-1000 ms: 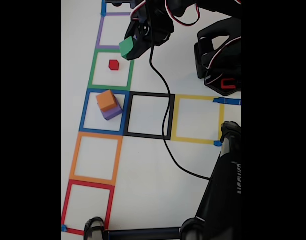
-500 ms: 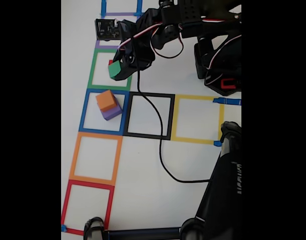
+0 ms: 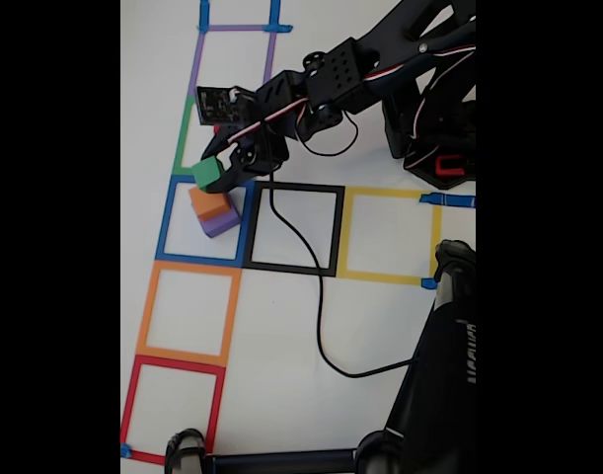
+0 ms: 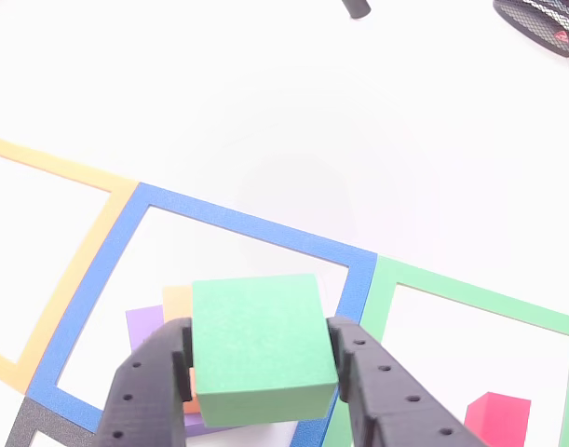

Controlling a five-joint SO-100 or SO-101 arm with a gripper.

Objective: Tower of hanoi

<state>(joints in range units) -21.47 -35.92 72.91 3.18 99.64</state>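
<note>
Green and matte, the cube (image 4: 261,345) is pinched between the gripper's (image 4: 264,368) two black fingers (image 4: 154,386), faces roughly square to them, with no long axis to speak of. It hangs above the orange cube (image 3: 208,201), which sits on the purple cube (image 3: 220,220) inside the blue taped square (image 3: 169,213). A small red cube (image 4: 496,419) lies in the neighbouring green square (image 4: 470,289).

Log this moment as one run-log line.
gripper: shut on green cube | position: above orange cube stacked on purple cube, blue square | red cube: green square
</note>
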